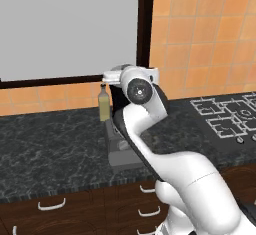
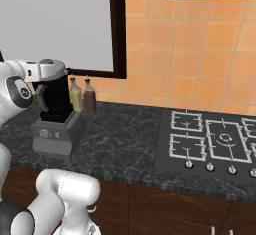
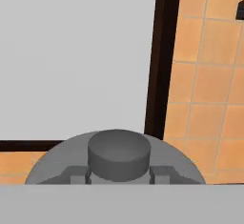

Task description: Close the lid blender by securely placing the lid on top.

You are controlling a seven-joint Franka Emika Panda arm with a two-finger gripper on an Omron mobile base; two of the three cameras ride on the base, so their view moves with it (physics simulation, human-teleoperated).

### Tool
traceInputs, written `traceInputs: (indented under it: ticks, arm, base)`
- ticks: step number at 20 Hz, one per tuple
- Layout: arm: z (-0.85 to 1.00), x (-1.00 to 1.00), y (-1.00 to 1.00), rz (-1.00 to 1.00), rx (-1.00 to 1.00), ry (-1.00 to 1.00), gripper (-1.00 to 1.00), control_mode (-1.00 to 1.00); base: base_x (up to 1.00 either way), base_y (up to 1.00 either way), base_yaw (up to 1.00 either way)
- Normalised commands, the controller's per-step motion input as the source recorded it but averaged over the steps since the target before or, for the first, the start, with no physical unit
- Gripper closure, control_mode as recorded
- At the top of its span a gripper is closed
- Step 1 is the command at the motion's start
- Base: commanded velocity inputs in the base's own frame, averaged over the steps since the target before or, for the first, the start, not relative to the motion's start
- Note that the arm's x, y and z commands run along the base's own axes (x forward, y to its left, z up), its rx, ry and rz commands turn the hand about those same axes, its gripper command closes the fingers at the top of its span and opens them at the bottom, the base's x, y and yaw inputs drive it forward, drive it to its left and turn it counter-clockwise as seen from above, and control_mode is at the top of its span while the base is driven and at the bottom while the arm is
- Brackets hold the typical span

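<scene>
Because the lid has to come straight down onto the jar, the white arm (image 1: 150,129) is folded high over the black granite counter (image 1: 50,144), its wrist held level above the blender (image 2: 54,124). That counter carries the gas hob (image 2: 210,144) at three o'clock of the blender in the right base view, well apart from the work, and a dark-framed grey window (image 2: 55,24) is set in the orange tiled wall behind. The blender is stood near the wall, its boxy grey base (image 2: 52,136) on the counter and its black tapered jar (image 2: 56,101) upright, so that the mouth faces the descending hand. Just beside the jar, at two o'clock of it in the right base view, a yellowish bottle (image 2: 76,99) and a dark red bottle (image 2: 89,99) are stood against the wall, near enough to be knocked by a wide swing. The lid (image 2: 50,70) is seen at the very top of the jar, at twelve o'clock of it; whether it is already seated or is held slightly above the rim cannot be told. In the hand view the lid's knob (image 3: 118,154) is flanked by the gripper (image 3: 119,174), whose finger tips (image 3: 162,173) are pressed against it from both sides, so the lid is judged to be pinched by its knob for a centred release.
</scene>
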Motion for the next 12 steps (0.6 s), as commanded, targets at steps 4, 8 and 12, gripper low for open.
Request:
traceInputs:
  ticks: [4,8,12]
  arm:
    - [-0.22,-0.63,0.00,0.00,-0.02,-0.06,-1.00,-1.00]
    - [0.00,-0.97,0.00,0.00,-0.03,0.00,-1.00,-1.00]
    - [0.07,-1.00,0.07,0.00,-0.08,0.00,-1.00,-1.00]
  base:
    - [0.00,0.00,0.00]
    - [0.00,0.00,0.00]
    - [0.00,0.00,0.00]
